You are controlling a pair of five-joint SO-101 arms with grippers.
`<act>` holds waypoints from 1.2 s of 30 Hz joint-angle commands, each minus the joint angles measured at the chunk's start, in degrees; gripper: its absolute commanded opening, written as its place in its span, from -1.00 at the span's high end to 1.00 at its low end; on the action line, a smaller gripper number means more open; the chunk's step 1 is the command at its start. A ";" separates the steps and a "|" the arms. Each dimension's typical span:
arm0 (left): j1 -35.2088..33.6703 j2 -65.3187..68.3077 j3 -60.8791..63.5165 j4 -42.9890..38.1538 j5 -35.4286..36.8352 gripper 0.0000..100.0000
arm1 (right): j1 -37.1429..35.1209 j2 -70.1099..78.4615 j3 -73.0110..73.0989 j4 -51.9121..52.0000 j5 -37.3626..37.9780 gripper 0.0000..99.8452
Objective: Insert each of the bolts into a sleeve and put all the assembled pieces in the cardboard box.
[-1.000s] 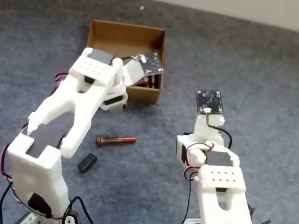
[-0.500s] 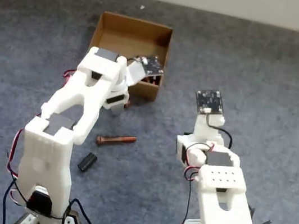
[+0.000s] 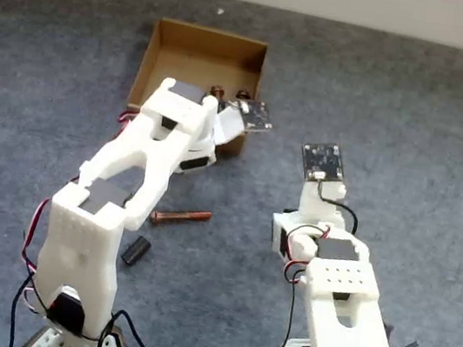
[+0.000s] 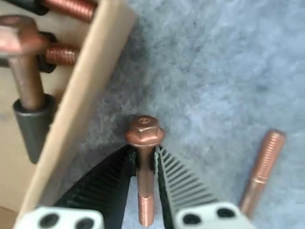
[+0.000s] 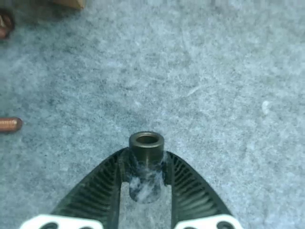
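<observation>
My left gripper [image 4: 144, 153] is shut on a copper bolt [image 4: 144, 138], head pointing away, just outside the near right corner of the cardboard box [image 3: 202, 38]. Inside the box [image 4: 81, 105] lie assembled pieces, one a bolt in a dark sleeve [image 4: 28, 102]. My right gripper [image 5: 146, 157] is shut on a black sleeve [image 5: 146, 145], open end facing out, low over the carpet to the right of the box. A loose bolt [image 3: 180, 217] and a loose black sleeve [image 3: 135, 251] lie on the carpet beside the left arm.
Grey carpet covers the whole work area, with open floor to the right of and beyond the right arm. The loose bolt [image 4: 262, 171] lies close to my left gripper. A pale wall edge runs along the far side.
The left arm has swung to the right along the box's near edge, toward its right corner. The box turned and shifted slightly away. The right arm has stayed put.
</observation>
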 commanded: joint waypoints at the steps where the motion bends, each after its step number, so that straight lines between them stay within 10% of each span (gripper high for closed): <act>1: 0.57 -7.69 -1.54 3.08 4.31 0.99 | 0.75 -1.89 -0.75 -1.36 -0.18 0.99; 20: 0.92 -43.91 20.97 6.68 15.82 0.99 | 0.31 -14.73 -0.66 4.97 -6.59 0.99; 36: 1.71 -68.26 37.05 -0.26 46.59 0.99 | -8.66 -39.87 11.38 5.14 -9.85 0.99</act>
